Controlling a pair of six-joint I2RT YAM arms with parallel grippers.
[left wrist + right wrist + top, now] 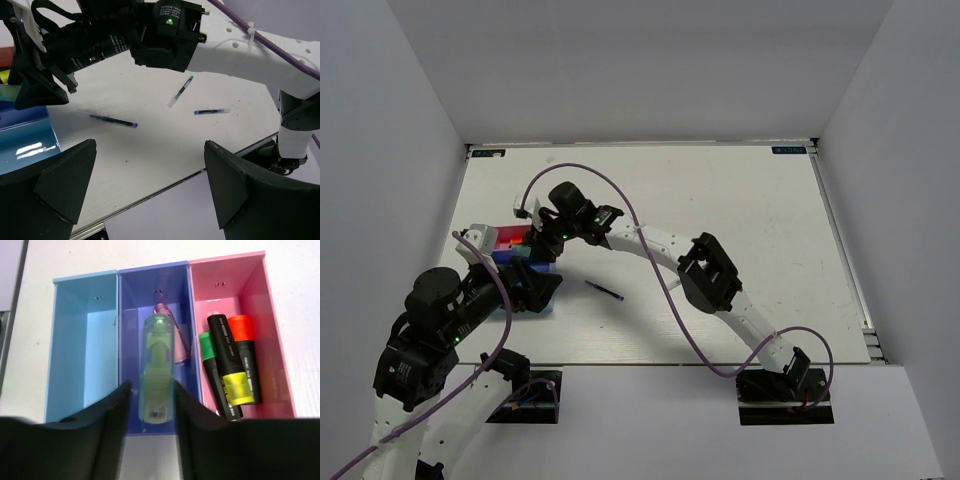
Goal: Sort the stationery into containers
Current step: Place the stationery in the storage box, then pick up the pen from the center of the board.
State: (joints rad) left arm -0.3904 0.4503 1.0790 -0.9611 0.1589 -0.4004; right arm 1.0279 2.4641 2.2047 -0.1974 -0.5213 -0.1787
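In the right wrist view three adjoining boxes stand side by side: light blue point(82, 340), dark blue point(130, 300) and pink point(270, 330). A pale green clip point(156, 370) is lengthwise just above the dark blue box. My right gripper point(150, 390) is opening around it, a finger on each side, with a slight gap on the left. Black highlighters with green point(206, 342), yellow point(234, 385) and orange point(242, 330) parts lie in the pink box. My left gripper point(150, 155) is wide open and empty over the table's near edge. Three thin pens lie on the table: purple point(113, 120), green-white point(180, 91), blue point(210, 111).
A small pinkish item point(177, 342) lies behind the clip, in the dark blue box. From above, the boxes point(508, 240) sit at the table's left, under both grippers, with one pen point(605, 290) just right of them. The right arm point(710, 275) crosses the table's middle.
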